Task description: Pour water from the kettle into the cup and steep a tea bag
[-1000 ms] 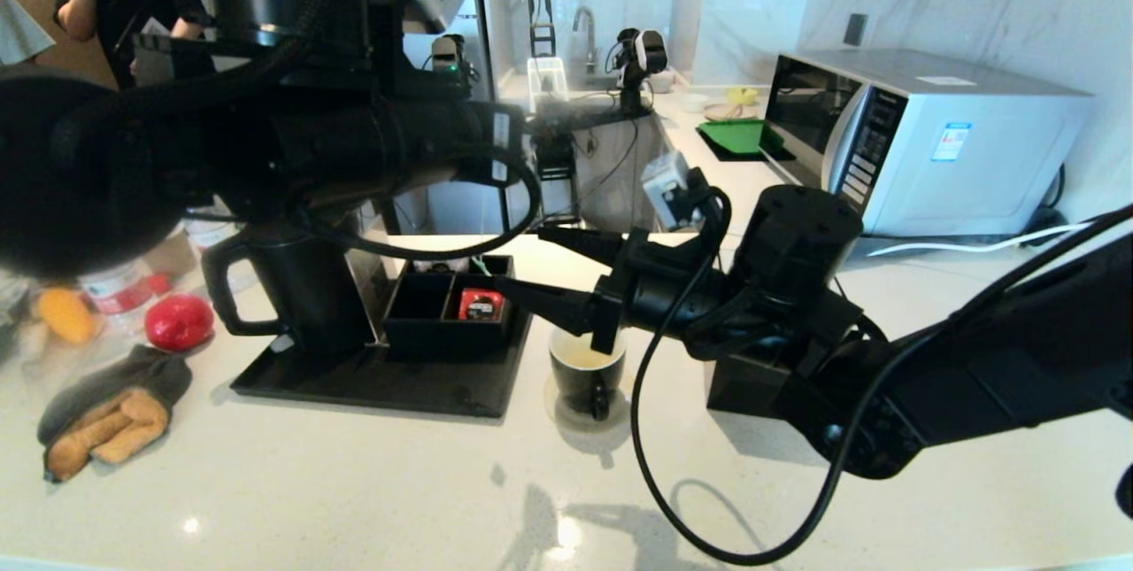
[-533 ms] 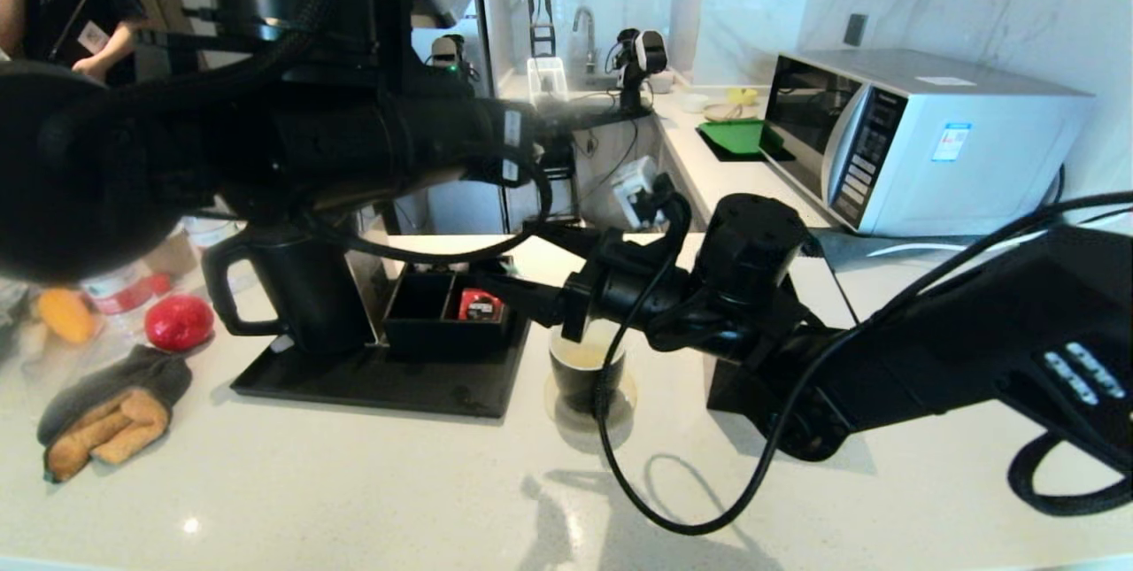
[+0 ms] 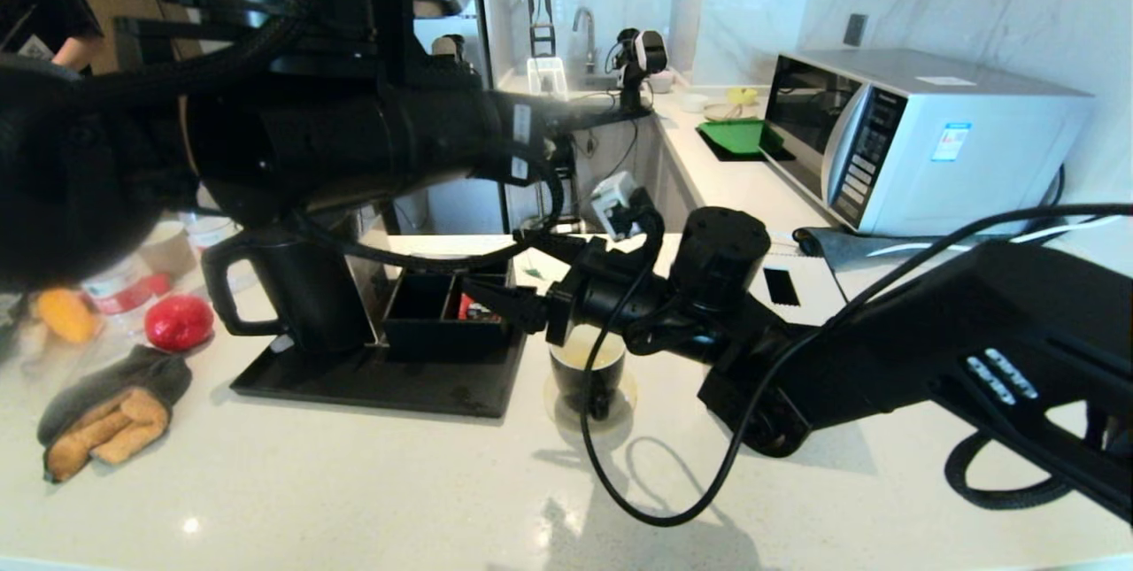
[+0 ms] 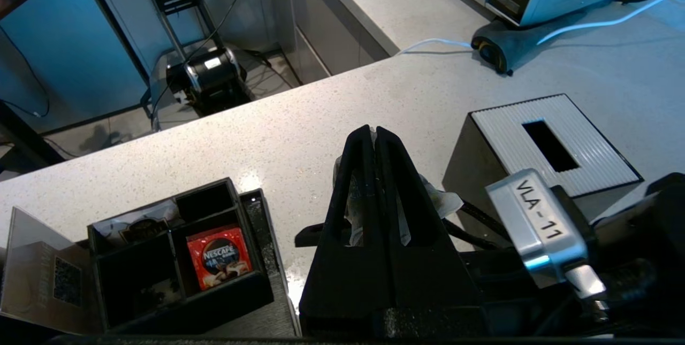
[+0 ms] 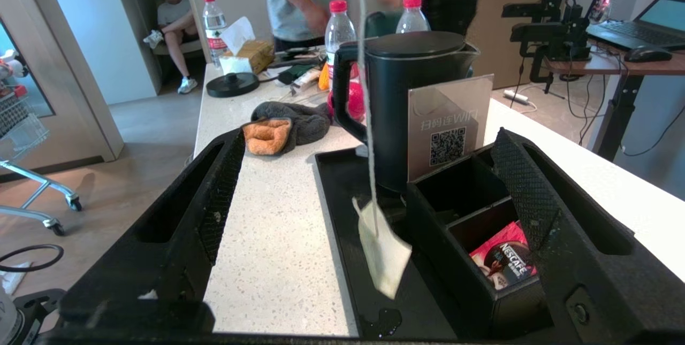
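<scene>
The pale tea bag hangs on its thin string over the black tray, in front of the kettle. It dangles between the fingers of my open right gripper and touches neither. In the head view that gripper reaches left past the cup, which holds faintly yellowish water. My left gripper is above, shut on a crumpled pale piece that I take for the tea bag's upper end. The kettle stands upright on the tray.
A black organiser holds a red packet, with a QR sign behind it. A tissue box stands right of the cup. A grey-orange glove, a red ball and a microwave are nearby. A small puddle lies on the tray.
My right arm has moved slightly left and down, its open gripper still reaching over the cup towards the organiser. The left arm has risen slightly.
</scene>
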Controlling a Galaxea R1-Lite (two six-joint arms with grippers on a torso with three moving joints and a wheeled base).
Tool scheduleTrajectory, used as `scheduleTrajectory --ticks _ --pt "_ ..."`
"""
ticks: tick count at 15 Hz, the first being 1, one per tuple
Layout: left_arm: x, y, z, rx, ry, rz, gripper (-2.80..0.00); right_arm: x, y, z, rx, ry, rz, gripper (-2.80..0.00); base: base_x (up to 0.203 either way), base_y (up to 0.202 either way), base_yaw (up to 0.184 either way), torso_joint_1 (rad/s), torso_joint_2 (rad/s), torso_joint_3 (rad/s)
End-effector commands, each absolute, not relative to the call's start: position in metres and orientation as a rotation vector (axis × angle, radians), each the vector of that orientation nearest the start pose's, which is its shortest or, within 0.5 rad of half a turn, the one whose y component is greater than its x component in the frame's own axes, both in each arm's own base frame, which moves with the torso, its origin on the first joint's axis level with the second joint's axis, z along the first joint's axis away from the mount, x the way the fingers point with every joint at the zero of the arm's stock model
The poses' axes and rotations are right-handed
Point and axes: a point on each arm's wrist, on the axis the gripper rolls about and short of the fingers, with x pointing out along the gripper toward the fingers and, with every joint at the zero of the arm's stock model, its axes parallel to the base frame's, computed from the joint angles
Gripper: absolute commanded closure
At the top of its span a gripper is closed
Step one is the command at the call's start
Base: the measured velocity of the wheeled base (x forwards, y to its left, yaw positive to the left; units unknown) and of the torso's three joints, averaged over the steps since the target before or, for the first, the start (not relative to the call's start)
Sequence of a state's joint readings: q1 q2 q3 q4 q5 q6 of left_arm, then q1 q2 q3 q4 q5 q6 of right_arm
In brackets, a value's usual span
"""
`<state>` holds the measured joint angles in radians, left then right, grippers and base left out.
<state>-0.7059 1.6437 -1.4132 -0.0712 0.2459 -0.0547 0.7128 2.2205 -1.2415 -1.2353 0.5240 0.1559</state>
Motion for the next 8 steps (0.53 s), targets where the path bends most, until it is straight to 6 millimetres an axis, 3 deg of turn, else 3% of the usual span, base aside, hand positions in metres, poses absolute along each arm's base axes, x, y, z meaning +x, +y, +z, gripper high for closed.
scheduleTrajectory --ticks 1,3,4,8 --pt "0.2379 -0.1973 0.3172 0.019 0.153 -0.457 0.0 0.3243 0.2956 0.1602 0.161 -0.18 1.253 -2.8 0.0 0.0 0.0 0.0 0.0 0.0" --pt "0.2381 -0.1978 0.3168 0.019 0.154 -0.459 0.0 0.3243 0.2956 0.1603 0.162 -0.181 1.253 -2.8 0.0 0.0 0.0 0.0 0.0 0.0" --pt "0.237 -0.199 0.3168 0.02 0.154 -0.464 0.0 0.3239 0.296 0.1603 0.161 -0.18 1.254 0.0 0.0 0.0 0.0 0.0 0.0 0.0" --pt "0.2346 -0.202 0.316 0.022 0.157 -0.476 0.0 0.3242 0.2955 0.1599 0.162 -0.178 1.253 0.0 0.0 0.0 0.0 0.0 0.0 0.0"
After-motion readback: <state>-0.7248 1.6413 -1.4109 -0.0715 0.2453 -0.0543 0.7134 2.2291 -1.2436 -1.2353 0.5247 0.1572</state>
